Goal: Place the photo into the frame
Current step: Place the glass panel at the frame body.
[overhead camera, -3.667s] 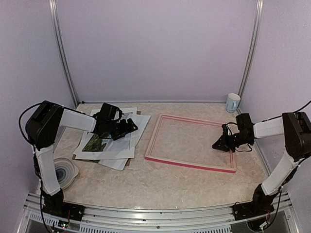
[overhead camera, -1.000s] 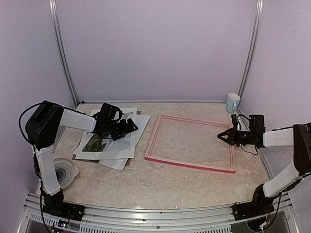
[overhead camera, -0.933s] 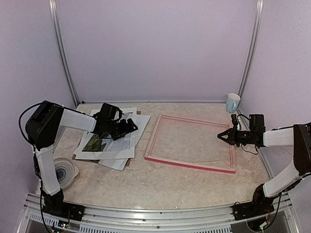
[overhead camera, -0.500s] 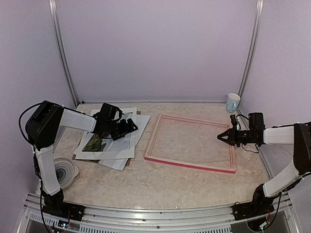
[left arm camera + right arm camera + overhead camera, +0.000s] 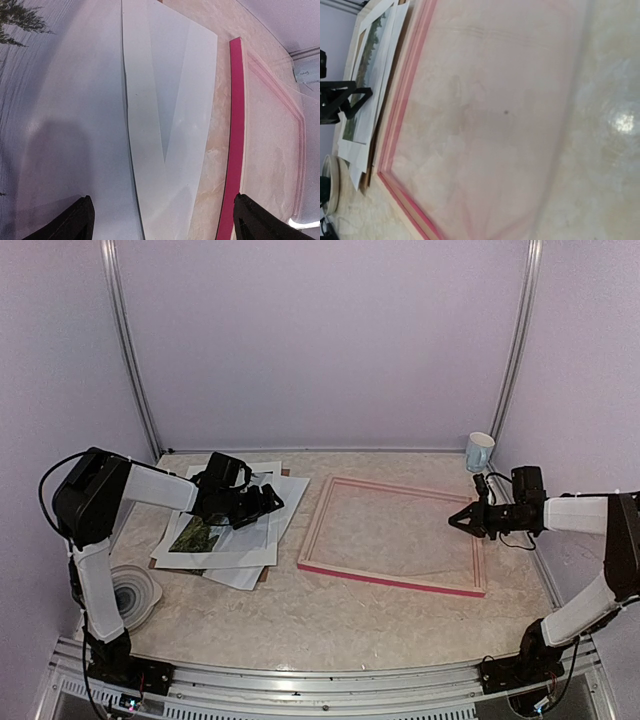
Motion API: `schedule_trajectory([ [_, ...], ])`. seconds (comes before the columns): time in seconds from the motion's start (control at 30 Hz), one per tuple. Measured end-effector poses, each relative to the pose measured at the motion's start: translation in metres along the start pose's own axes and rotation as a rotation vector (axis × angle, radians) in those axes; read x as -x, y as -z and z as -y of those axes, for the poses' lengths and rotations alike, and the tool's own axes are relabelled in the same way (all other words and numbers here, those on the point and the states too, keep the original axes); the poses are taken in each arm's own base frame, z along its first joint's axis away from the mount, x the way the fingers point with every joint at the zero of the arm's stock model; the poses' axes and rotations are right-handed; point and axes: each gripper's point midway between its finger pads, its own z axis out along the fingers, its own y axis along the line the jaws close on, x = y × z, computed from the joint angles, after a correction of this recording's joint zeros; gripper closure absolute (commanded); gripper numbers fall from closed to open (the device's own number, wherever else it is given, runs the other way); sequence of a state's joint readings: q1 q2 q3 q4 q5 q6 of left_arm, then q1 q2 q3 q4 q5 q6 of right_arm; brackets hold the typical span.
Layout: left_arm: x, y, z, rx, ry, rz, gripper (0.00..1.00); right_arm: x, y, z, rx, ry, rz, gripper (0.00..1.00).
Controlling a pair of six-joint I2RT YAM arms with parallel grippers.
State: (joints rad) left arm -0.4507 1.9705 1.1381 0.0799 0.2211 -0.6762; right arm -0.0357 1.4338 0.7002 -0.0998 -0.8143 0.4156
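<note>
Left gripper [image 5: 268, 498]: jaws wide open, holding nothing; positioned low over the white sheets [image 5: 252, 537] at left centre of the top view; in the left wrist view its fingertips [image 5: 82, 220] stand far apart at the bottom corners.

Right gripper [image 5: 455, 522]: jaws closed to a point; located at right centre, above the right rail of the frame [image 5: 390, 581].

Photo [image 5: 197, 536]: lies flat on the sheets at left centre, just left of the left gripper, apart from the frame.

Frame: lies flat on the table [image 5: 330, 625] at centre right, pink outer edge [image 5: 236, 125] toward the sheets.

Mug [image 5: 479, 451]: upper right corner.

Bowl [image 5: 130, 592]: lower left.
</note>
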Motion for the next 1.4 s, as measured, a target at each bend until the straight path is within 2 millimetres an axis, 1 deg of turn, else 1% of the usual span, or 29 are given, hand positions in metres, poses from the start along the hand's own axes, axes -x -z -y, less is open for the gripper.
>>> schedule_trajectory([
  [0.2,0.0,0.0,0.0,0.0,0.0,0.0,0.05,0.004,0.002,-0.004,0.0,0.009,-0.001,0.93],
  [0.47,0.0,0.0,0.0,0.0,0.0,0.0,0.05,0.002,0.003,-0.007,0.017,0.009,-0.015,0.93],
  [0.9,0.0,0.0,0.0,0.0,-0.001,0.0,0.05,0.002,0.0,-0.018,0.093,0.004,-0.043,0.92],
  [1.4,-0.001,0.0,0.001,-0.001,-0.001,-0.001,0.05,0.014,0.003,-0.034,0.148,0.019,-0.04,0.91],
])
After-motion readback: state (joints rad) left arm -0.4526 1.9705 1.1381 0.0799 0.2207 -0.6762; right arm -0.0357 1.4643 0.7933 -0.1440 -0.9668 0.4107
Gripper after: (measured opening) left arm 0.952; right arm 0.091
